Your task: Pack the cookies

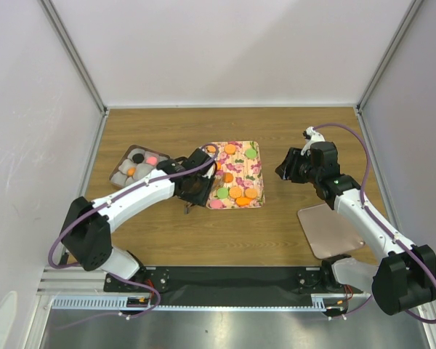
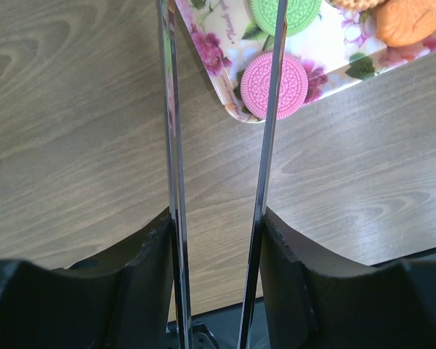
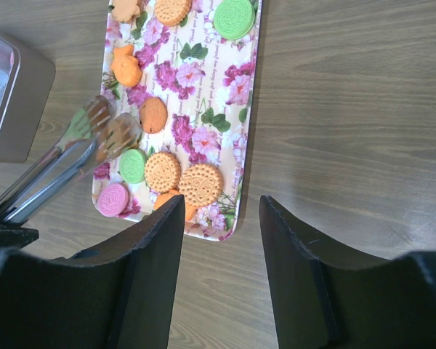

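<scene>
Cookies (image 1: 236,193) in orange, pink and green lie on the floral tray (image 1: 256,177). My left gripper (image 1: 194,190) is shut on metal tongs (image 1: 212,180), whose two blades (image 2: 171,109) run between its fingers. In the right wrist view the tong tips (image 3: 105,131) hover slightly apart over the tray's left side, close to a green cookie (image 3: 133,165) and a brown-orange one (image 3: 154,114); I see nothing held between them. A pink cookie (image 2: 276,85) lies at the tray corner. My right gripper (image 1: 287,169) is open and empty, right of the tray (image 3: 247,94).
A tin box (image 1: 122,161) holding white paper cups, with black, pink and orange cookies in some, stands left of the tray; it also shows in the right wrist view (image 3: 14,102). A flat pinkish lid (image 1: 330,229) lies near the right arm.
</scene>
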Motion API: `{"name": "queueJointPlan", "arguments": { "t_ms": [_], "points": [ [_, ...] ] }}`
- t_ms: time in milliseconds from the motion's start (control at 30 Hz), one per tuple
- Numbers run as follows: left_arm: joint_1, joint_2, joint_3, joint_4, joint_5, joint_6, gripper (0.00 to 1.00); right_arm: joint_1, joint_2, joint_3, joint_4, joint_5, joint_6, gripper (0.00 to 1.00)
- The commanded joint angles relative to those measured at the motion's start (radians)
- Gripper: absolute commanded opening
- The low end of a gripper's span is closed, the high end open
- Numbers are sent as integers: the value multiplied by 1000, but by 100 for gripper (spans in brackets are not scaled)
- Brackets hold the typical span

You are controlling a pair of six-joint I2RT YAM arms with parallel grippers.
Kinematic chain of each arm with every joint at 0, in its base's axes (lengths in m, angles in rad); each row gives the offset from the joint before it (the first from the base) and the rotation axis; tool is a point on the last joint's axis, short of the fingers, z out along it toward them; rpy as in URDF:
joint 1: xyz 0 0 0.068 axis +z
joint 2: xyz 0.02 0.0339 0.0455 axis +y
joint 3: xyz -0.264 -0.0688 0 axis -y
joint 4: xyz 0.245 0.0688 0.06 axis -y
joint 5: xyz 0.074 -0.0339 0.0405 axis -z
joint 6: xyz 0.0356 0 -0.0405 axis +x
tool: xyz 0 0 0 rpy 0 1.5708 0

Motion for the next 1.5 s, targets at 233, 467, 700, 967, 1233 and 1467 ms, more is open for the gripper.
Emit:
{"name": "queueJointPlan", "arguments": {
  "t_ms": [233,467,700,967,1233,1467],
  "points": [
    [-33,-25,-1,-1,3,3,49,-1,-21,9,15,13,-2,51],
    [-36,-26,2,-23,-22,9,47,-3,-18,9,15,9,-2,51],
    [-37,-11,2,-24,-31,14,45,-1,-18,9,15,9,-2,51],
    [-37,-2,16,-29,-42,20,37,-1,-18,9,15,9,-4,52],
    [-37,-11,88,-36,-89,17,36,-1,-20,10,13,9,-2,51],
    [-37,-6,131,-41,-92,20,36,-1,-23,9,13,9,-1,52]
  ]
}}
